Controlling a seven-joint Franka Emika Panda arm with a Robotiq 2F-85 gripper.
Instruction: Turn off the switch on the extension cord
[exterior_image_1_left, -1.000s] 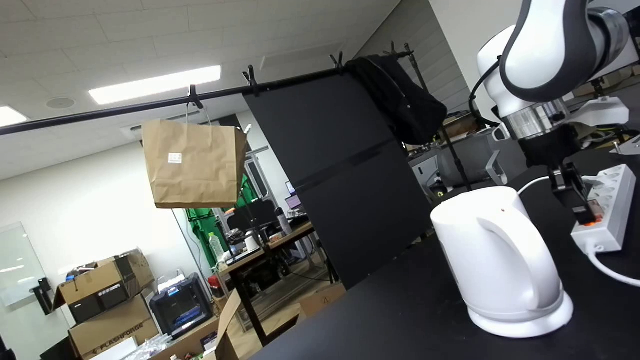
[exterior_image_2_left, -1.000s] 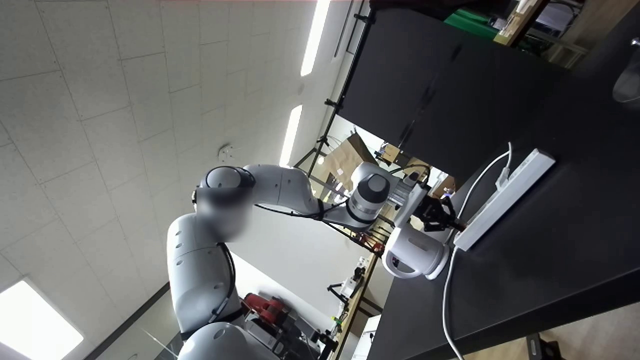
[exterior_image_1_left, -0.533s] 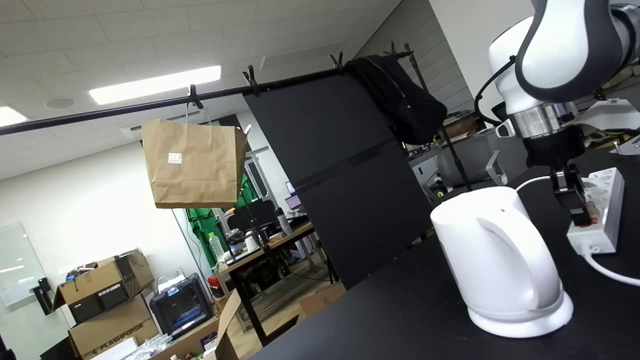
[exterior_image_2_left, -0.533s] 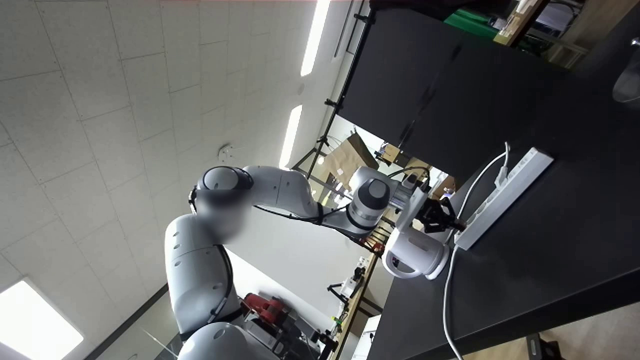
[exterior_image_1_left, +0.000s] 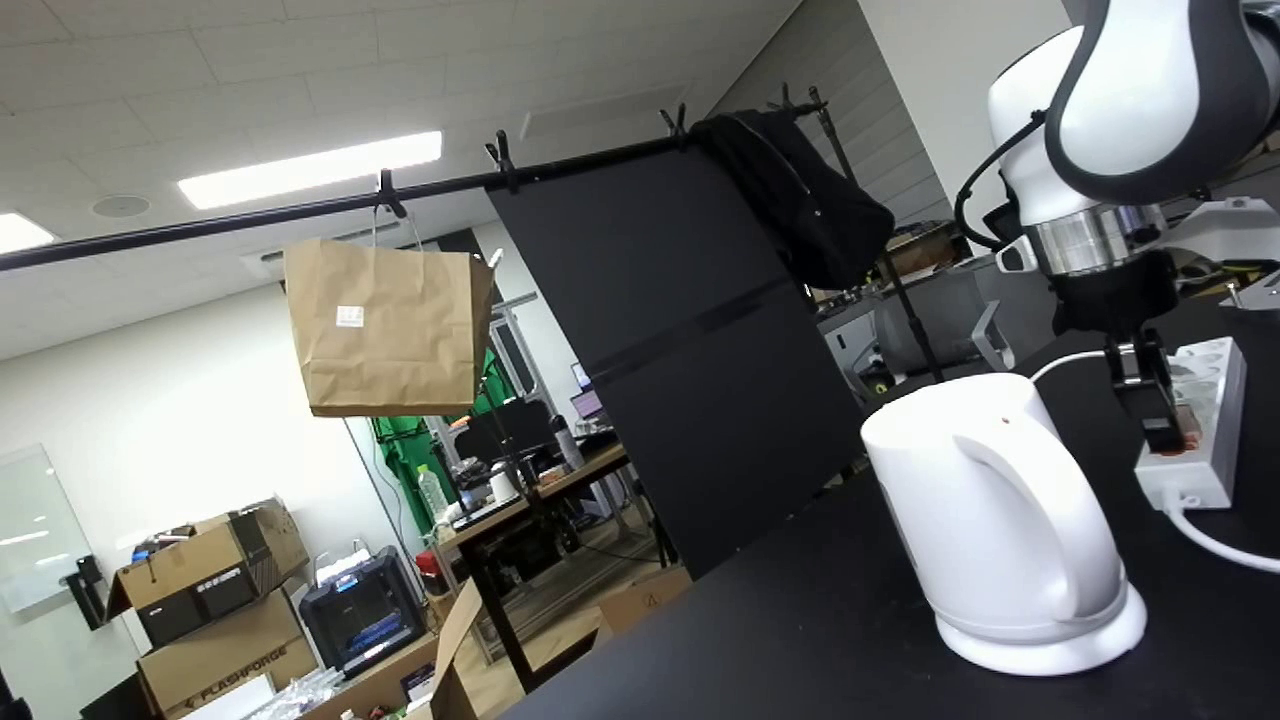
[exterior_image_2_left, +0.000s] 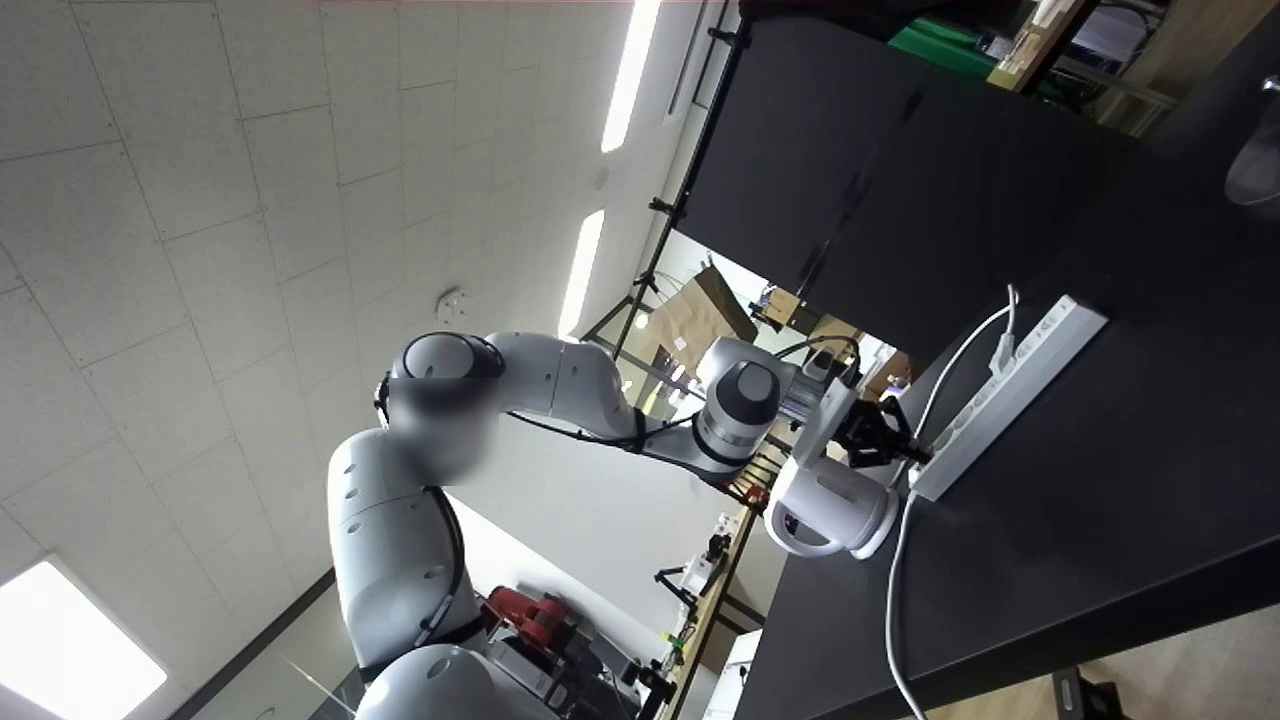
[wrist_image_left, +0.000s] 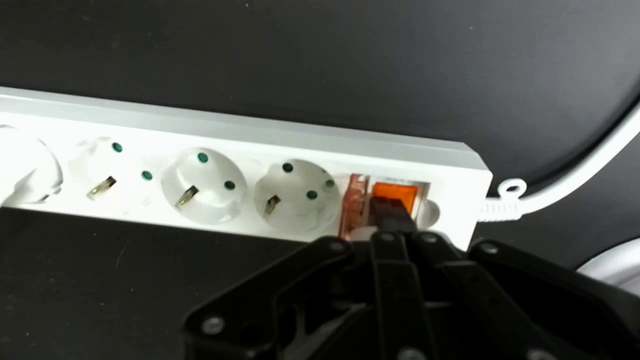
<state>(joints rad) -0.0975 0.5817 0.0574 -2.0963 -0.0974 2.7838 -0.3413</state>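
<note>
The extension cord is a long white power strip (wrist_image_left: 250, 150) lying flat on the black table, and it shows in both exterior views (exterior_image_1_left: 1225, 425) (exterior_image_2_left: 1010, 400). Its orange switch (wrist_image_left: 400, 191) is at the cable end of the strip, and its lower part is hidden by my fingers. A translucent reddish flap (wrist_image_left: 354, 207) stands up beside the switch. My gripper (wrist_image_left: 392, 207) is shut and empty. Its fingertips rest on or just over the switch; exact contact cannot be told. The gripper also shows at the strip in both exterior views (exterior_image_1_left: 1164, 436) (exterior_image_2_left: 925, 455).
A white kettle (exterior_image_1_left: 1000, 520) stands on the table (exterior_image_1_left: 800, 610) beside the strip, close to my gripper. A thick white cable (wrist_image_left: 575, 185) leaves the strip's end. A white plug (wrist_image_left: 27, 170) sits in a socket farther along the strip.
The strip has shifted slightly left in an exterior view, and my arm's upper part has moved right. The bright orange glow at my fingertips has dimmed. The gripper stays shut.
</note>
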